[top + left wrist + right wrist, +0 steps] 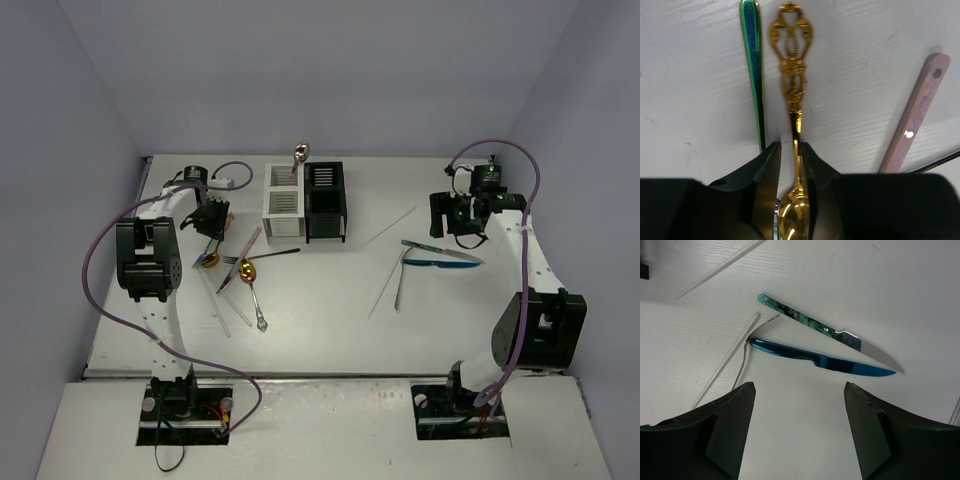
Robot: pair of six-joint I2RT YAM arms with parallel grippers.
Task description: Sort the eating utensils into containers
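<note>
In the left wrist view my left gripper point(789, 146) is closing on a gold spoon point(793, 75) lying on the table. Its neck sits between the fingertips and its ornate handle points away. A teal handle point(754, 60) lies just left of it, a pink handle point(915, 117) to the right. From above, the left gripper point(211, 224) is low at the far left. The containers, a white caddy point(283, 200) and a black caddy point(325, 200), stand joined at the back; a spoon point(300, 153) stands in the white one. My right gripper point(800, 390) hangs open and empty near a blue knife point(830, 362) and a teal-handled knife point(805, 321).
More utensils lie scattered in front of the left gripper, among them a gold-bowled spoon point(249, 270) and a pink-handled piece point(243, 255). Thin clear sticks point(388, 228) lie mid-table and one point(725, 362) beside the blue knife. Purple cables point(100, 250) loop off both arms.
</note>
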